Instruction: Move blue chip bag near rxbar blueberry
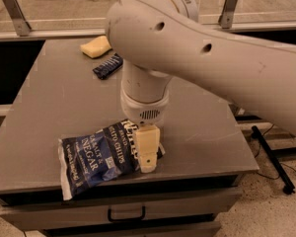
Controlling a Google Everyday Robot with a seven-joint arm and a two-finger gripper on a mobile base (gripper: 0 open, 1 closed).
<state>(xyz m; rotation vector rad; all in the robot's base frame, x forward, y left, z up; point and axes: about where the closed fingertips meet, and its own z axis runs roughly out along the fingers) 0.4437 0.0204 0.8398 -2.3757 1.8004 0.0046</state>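
The blue chip bag (93,156) lies flat near the table's front edge, its white sealed end toward the front left corner. The rxbar blueberry (107,66) lies at the back of the table, far from the bag, next to a yellow sponge. My gripper (147,163) points down from the big cream arm and sits over the bag's right end, hiding that part of it. Nothing lifts the bag; it rests on the table.
A yellow sponge (95,47) lies just behind the bar at the back edge. The grey table (207,127) has drawers below its front edge. My arm (222,58) spans the upper right. A railing and floor lie beyond the table.
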